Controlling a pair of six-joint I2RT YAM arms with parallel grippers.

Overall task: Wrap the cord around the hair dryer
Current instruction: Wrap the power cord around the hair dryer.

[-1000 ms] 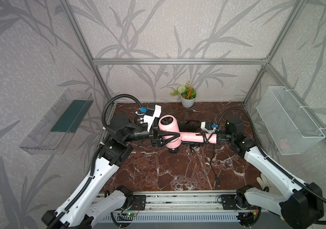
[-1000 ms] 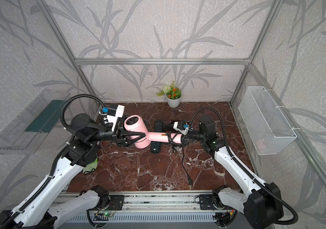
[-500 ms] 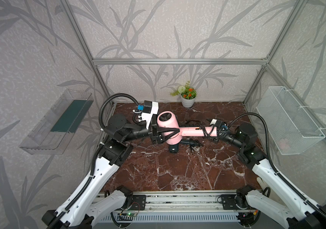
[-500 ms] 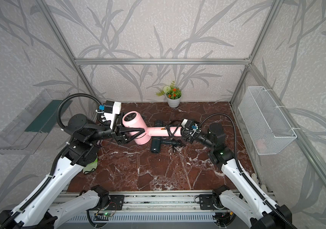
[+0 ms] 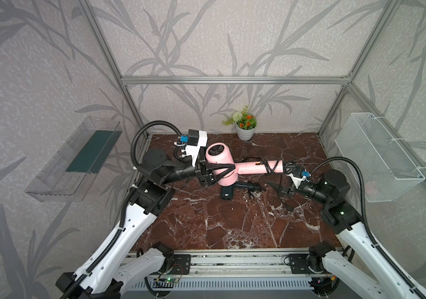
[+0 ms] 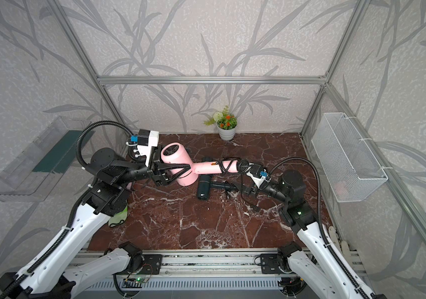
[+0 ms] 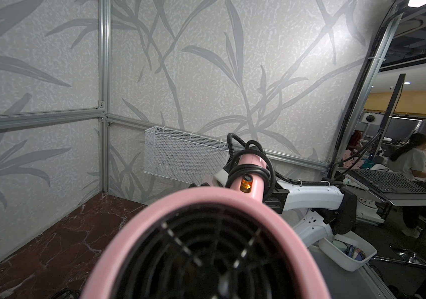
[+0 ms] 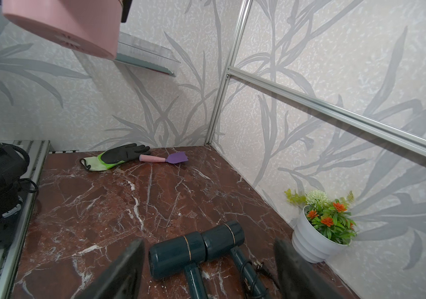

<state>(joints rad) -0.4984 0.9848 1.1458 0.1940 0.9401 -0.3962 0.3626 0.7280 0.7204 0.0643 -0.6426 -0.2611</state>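
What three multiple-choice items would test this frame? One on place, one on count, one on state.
1. Where on the table does the potted plant stand?
A. at the back edge
B. at the front edge
C. in the middle

2. How many dark teal hair dryers lie on the table?
A. one
B. two
C. three

3. What state is the pink hair dryer in?
A. lying flat on the table
B. lifted, its body gripped by the left gripper
C. standing upright on the table, untouched

Key:
1 A: both top views show it at the table's back edge.
2 B: the right wrist view shows two, side by side.
3 B: the left gripper clamps its body, and the right wrist view sees its barrel overhead.
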